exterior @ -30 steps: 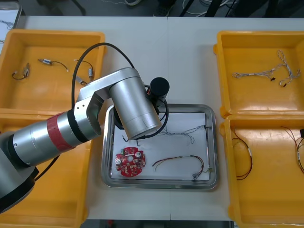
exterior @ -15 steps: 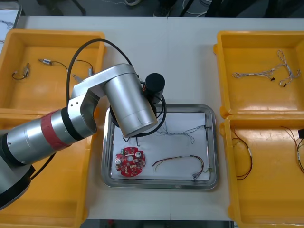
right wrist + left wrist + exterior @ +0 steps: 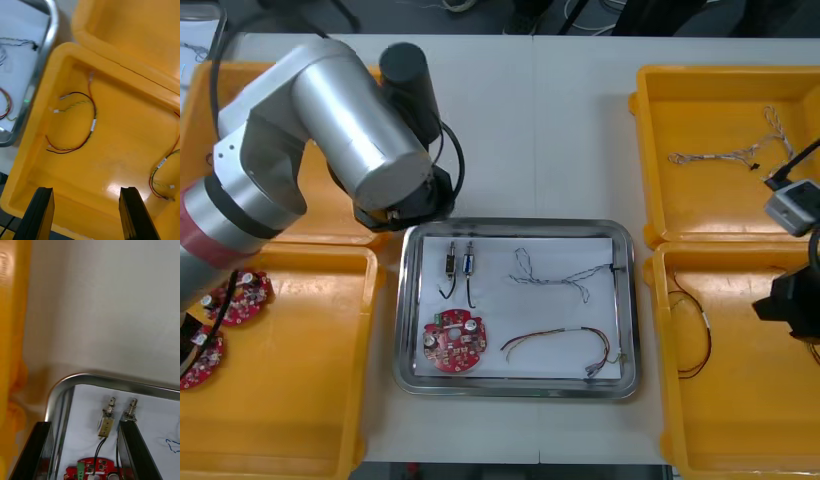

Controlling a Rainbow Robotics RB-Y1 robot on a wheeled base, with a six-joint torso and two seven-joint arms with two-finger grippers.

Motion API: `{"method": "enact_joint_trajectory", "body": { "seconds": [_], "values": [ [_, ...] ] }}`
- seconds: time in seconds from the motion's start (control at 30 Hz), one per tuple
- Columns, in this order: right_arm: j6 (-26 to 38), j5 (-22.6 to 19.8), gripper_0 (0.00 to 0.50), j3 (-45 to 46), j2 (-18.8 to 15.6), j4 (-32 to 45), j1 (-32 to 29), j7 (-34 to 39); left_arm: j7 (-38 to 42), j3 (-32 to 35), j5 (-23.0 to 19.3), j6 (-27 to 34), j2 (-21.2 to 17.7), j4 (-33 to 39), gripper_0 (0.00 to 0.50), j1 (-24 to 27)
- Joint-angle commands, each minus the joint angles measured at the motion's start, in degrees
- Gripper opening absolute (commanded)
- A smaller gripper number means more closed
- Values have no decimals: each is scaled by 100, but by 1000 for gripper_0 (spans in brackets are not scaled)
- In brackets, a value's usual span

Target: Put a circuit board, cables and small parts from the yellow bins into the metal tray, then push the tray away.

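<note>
Front view: metal tray (image 3: 520, 225) holds red circuit board (image 3: 452, 341) at its 7 o'clock, two small metal parts (image 3: 450, 262) at 11, blue and white cable (image 3: 565, 276), red and yellow cable (image 3: 560, 343). Right wrist view: right gripper (image 3: 85, 192) released, empty, over a yellow bin (image 3: 123, 142) with spare cables (image 3: 92, 123). Left wrist view: left gripper (image 3: 84, 425) released, empty, near the parts. Loading looks done; next, push tray toward 12.

Two small metal parts (image 3: 107, 423) are spotted lying side by side in the metal tray (image 3: 60, 390), framed by the spread-apart claw (image 3: 85, 426).
</note>
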State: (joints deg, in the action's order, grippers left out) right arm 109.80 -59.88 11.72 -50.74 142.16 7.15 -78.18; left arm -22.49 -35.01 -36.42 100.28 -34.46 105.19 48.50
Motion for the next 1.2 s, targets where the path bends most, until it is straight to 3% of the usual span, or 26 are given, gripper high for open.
{"method": "enact_joint_trajectory", "body": {
  "seconds": [0.03,0.33,0.73,1.0,1.2],
  "values": [
    [-125,-235,500,-741,-402,374,559,-162,-774,698,-357,387,-448,257,500,90],
    [-406,-94,500,-2305,-489,593,1596,-391,-1495,1585,-1060,967,-1028,300,500,81],
    [-1092,477,500,-4766,-340,295,2985,-734,-2462,2745,-1772,972,-1590,643,500,-490],
    [-1110,442,500,-5777,398,-532,3635,-883,-2805,3229,-2045,972,-1977,1320,500,-1378],
    [-1110,407,500,-6006,934,-1076,3829,-927,-3385,3686,-2071,972,-2118,1680,500,-2090]
  ]
}}
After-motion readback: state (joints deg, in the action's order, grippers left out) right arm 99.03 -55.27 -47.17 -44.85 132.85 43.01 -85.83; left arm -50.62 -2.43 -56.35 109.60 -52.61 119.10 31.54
